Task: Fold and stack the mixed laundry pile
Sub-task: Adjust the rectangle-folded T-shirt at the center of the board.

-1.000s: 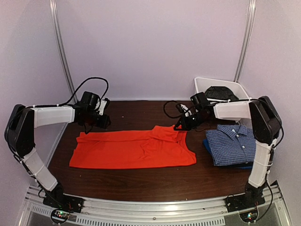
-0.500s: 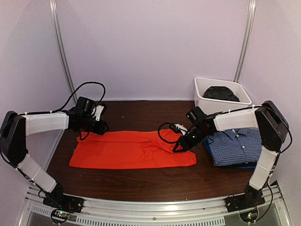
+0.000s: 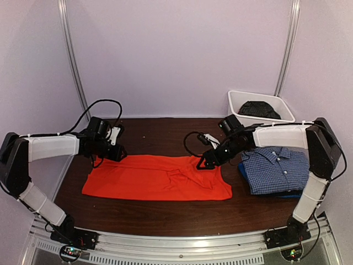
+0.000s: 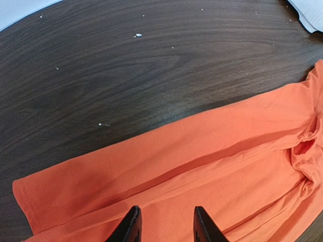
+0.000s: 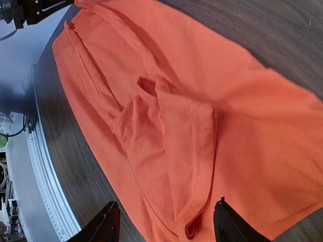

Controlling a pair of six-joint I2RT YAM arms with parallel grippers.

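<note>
A bright orange T-shirt (image 3: 143, 179) lies spread flat across the middle of the table. One sleeve (image 5: 171, 146) is folded over onto the shirt's body. My right gripper (image 3: 203, 163) hovers open over that sleeve near the shirt's far right edge, its fingers (image 5: 108, 224) wide apart and empty. At the shirt's far left edge my left gripper (image 3: 117, 153) is low over the cloth (image 4: 202, 151). Its fingertips (image 4: 132, 224) stand apart with nothing between them. A folded blue-and-white check shirt (image 3: 276, 168) lies on the right, on top of a blue piece (image 3: 287, 194).
A white tub (image 3: 238, 105) stands at the back right with a black garment (image 3: 259, 109) in it. Dark wooden table (image 3: 160, 132) shows behind the orange shirt. Cables loop off both wrists, and a metal rail (image 3: 176, 243) runs along the near edge.
My right gripper carried the shirt's right sleeve down onto the shirt's body, then opened and let it go. The left gripper has come forward and down a little along the shirt's far left edge.
</note>
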